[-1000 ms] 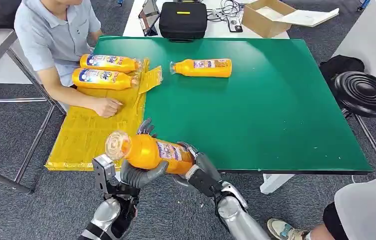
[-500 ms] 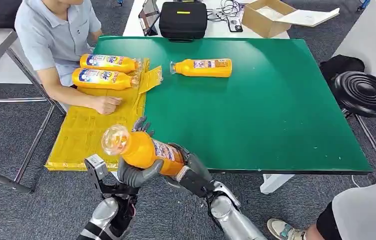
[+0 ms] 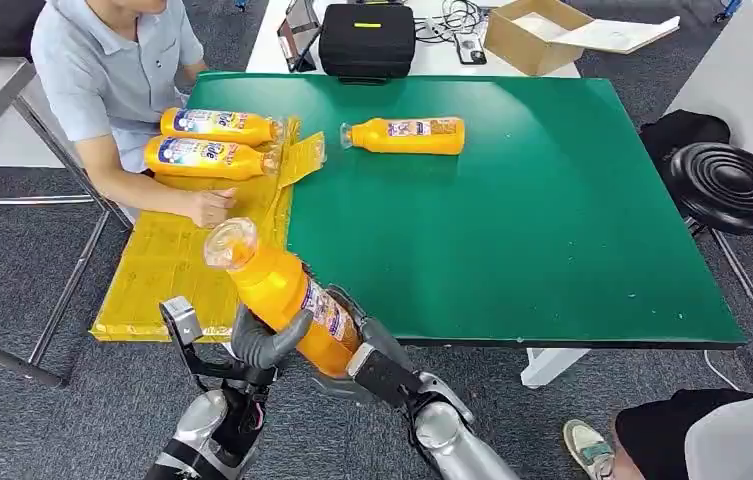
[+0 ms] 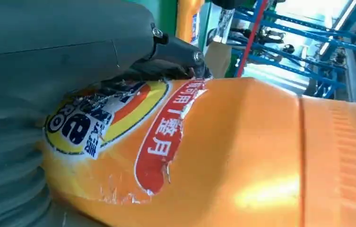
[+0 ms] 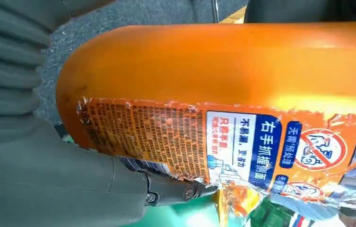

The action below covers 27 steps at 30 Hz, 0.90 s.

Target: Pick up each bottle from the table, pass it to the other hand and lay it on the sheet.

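Both hands grip the orange bottle [image 3: 287, 295] off the table's front-left corner: left hand [image 3: 264, 345] mid-body, right hand [image 3: 357, 345] apparently base-end; confirm left's hold w/ right releasing last.

The glossy orange plastic bottle [image 3: 287, 295] shines where light catches it, its clear cap end glassy, its printed paper label [image 4: 119, 127] scuffed and torn at the edges. The grey ribbed cover of the left hand [image 3: 264, 345] looks matt and rubbery; the arms below are brushed silver metal. The green table top [image 3: 512, 210] is smooth, matt — the crinkled yellow sheet [image 3: 167, 265] slightly shiny. Grey carpet floor [image 3: 12, 290] looks rough.
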Motion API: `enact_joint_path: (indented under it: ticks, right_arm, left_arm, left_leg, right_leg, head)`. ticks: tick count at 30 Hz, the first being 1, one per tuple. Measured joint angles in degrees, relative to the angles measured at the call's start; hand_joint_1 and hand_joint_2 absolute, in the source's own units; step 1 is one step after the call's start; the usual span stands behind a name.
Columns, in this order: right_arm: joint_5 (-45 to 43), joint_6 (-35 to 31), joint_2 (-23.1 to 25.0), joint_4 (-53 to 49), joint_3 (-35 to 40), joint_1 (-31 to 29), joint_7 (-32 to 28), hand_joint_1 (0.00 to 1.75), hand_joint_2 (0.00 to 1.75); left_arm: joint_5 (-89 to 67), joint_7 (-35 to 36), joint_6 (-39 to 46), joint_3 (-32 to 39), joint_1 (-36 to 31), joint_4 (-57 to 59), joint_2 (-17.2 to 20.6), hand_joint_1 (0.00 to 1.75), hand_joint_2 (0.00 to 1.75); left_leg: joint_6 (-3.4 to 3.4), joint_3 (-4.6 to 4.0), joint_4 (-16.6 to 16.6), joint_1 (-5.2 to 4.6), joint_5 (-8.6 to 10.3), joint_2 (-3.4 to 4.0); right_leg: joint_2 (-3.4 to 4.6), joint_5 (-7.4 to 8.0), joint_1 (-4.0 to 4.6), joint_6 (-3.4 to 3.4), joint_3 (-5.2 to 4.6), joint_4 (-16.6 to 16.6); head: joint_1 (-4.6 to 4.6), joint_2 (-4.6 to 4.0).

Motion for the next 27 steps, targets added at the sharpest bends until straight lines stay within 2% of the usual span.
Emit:
enact_joint_path:
  ticks: [10, 13, 15, 16, 17, 21, 27]
  right_arm:
    - [-0.52, -3.61, -1.68, -7.26, -0.28, 5.42, 0.44, 0.00, 0.00]
    - [1.00, -8.86, -2.14, -9.31, -0.92, 7.28, 0.00, 0.00, 0.00]
    - [2.00, -14.98, -2.51, -11.54, -1.78, 8.22, -0.63, 0.00, 0.00]
    - [1.75, -16.12, -2.56, -12.10, -1.99, 8.56, -0.70, 0.00, 0.00]
    - [-0.79, -20.07, -2.58, -14.61, -3.25, 9.45, -0.74, 0.00, 0.00]
    - [-8.22, -31.86, -1.53, -21.63, -9.65, 11.70, -0.79, 0.00, 0.00]
    - [-10.47, -35.17, -0.59, -27.95, -17.78, 13.04, -0.79, 0.00, 0.00]
  left_arm:
    - [-1.09, 0.55, 4.81, 1.44, 0.09, -0.04, 0.02, 1.75, 1.75]
    - [-2.85, 0.66, 10.21, 2.34, 0.14, -0.11, 0.11, 1.75, 1.75]
    - [-11.80, -2.26, 21.16, 2.88, 0.31, -0.09, 0.65, 1.75, 1.75]
    - [-13.35, -2.87, 22.81, 2.97, 0.24, -0.09, 0.79, 1.75, 1.75]
    - [-17.43, -4.37, 26.59, 3.30, 0.01, -0.24, 1.31, 1.75, 1.75]
    - [-22.08, -3.87, 30.95, 5.07, 0.16, -2.65, 3.10, 1.75, 1.75]
    - [-25.72, -2.38, 34.57, 8.26, -2.29, -3.02, 5.37, 1.75, 1.75]
  left_leg:
    - [0.00, -0.02, 0.00, 0.00, -0.01, -0.01]
    - [-0.01, -0.02, 0.00, 0.00, -0.01, -0.02]
    - [-0.01, -0.02, 0.00, 0.00, -0.01, 0.01]
    - [-0.01, -0.02, 0.00, 0.00, 0.00, 0.01]
    - [-0.01, -0.02, 0.00, 0.00, 0.00, -0.01]
    - [-0.01, -0.03, 0.00, 0.00, 0.00, -0.02]
    - [-0.01, -0.02, 0.00, 0.00, 0.01, 0.00]
  right_leg:
    - [0.00, 0.00, 0.01, 0.00, 0.00, 0.00]
    - [-0.01, 0.00, 0.01, 0.00, 0.00, -0.01]
    - [0.00, 0.01, 0.01, 0.00, -0.05, -0.01]
    - [0.01, 0.01, 0.01, 0.00, -0.06, -0.01]
    - [-0.01, 0.00, 0.01, 0.00, -0.04, -0.01]
    - [0.00, 0.00, 0.00, 0.00, -0.05, 0.00]
    - [0.00, 0.00, 0.01, 0.00, -0.04, -0.01]
  head:
    - [0.00, 0.00]
    - [-0.02, 0.00]
    - [-0.04, 0.00]
    - [-0.04, 0.00]
    - [-0.02, 0.00]
    - [-0.02, 0.00]
    - [0.00, 0.00]
